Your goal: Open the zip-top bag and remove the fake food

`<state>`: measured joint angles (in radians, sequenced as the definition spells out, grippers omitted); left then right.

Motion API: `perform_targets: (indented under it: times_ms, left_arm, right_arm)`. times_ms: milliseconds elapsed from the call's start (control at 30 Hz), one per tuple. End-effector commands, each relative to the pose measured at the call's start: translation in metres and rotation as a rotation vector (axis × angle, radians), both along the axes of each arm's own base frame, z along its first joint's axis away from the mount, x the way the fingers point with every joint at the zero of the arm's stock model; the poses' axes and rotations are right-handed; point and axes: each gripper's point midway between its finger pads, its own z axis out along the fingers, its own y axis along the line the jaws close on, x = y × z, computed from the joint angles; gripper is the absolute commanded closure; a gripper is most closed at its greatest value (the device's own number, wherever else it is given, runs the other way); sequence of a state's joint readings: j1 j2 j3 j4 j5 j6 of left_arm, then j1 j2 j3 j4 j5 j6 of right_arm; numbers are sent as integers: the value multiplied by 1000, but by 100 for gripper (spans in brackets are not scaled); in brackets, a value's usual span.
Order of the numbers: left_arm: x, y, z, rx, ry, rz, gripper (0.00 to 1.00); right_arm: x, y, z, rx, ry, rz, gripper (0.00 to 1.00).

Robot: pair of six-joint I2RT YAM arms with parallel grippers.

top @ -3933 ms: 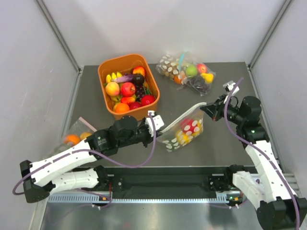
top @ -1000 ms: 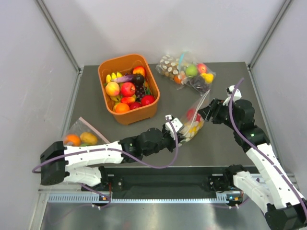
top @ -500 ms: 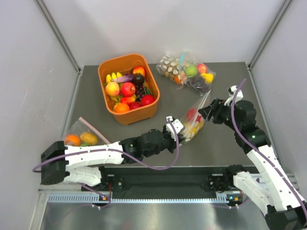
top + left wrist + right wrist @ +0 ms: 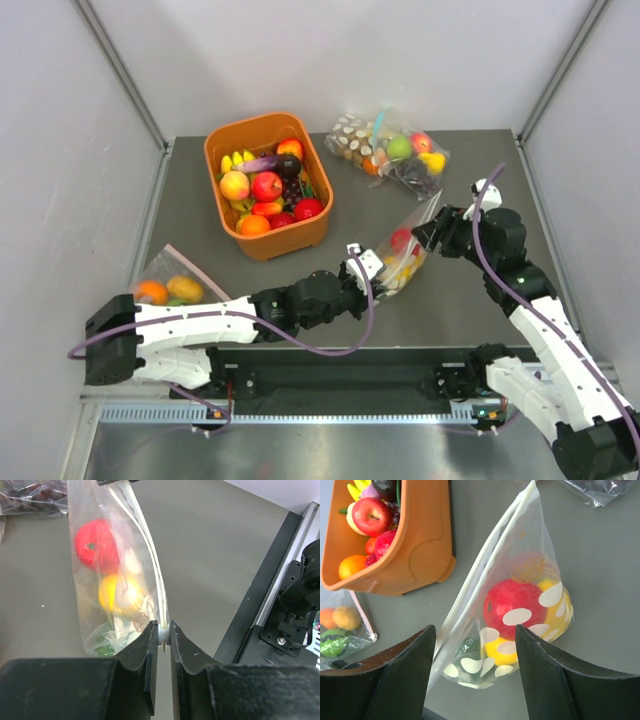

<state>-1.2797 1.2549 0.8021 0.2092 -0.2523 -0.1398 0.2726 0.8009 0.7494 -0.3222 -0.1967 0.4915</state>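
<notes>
Early in the job, by the look of it. Widest of all, the grey table (image 4: 450,300). At its back left, an orange basket (image 4: 250,124) heaped with loose toy fruit. Behind the work, a dotted bag with a green apple (image 4: 390,150); at the left edge, a clear bag with orange fruit (image 4: 165,290); both well apart from the action and untouched.

Near the middle of the table, between the two arms, the zip-top bag (image 4: 405,250), propped on edge, belly seemingly resting on the surface and one corner up in the air. Pinched at the near end of its zip strip (image 4: 152,565) by the left gripper (image 4: 163,627), fingers pressed tight together on the plastic. Flanked by the right gripper (image 4: 473,628), fingers spread wide to either side and clamped on nothing.

Inside the pouch, all of the fake food (image 4: 512,602): red uppermost, yellow beneath, a glimpse of green at the bottom. None out yet.

Zip perhaps slightly split along its length in the left wrist view, though no real mouth; hard to call.

Left to do, judging from this: take a second hold opposite the first, pull the lips apart, lift out every fruit.
</notes>
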Motion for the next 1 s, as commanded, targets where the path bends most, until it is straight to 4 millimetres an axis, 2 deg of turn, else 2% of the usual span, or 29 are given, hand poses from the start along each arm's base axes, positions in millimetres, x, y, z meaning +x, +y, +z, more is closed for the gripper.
perform_targets:
  times_ms: [0,133,333,567,967]
  left_arm:
    - [2,-5,14,-44,-24,10,100]
    - [3,-6,15,-45,-22,12,100]
    - [4,-6,13,-39,-19,23,100]
    - [1,-9,16,-51,-17,1,100]
    - [-2,-11,11,-30,-25,-10,100]
  right_arm:
    - [-1,-2,6,-8,-44,-11,35]
    - [-3,-5,6,-13,-46,-17,35]
    - [-8,-5,16,-2,-72,-17,35]
    - [-6,-3,-1,-11,-33,-4,34]
    - [-1,0,1,-1,-45,0,35]
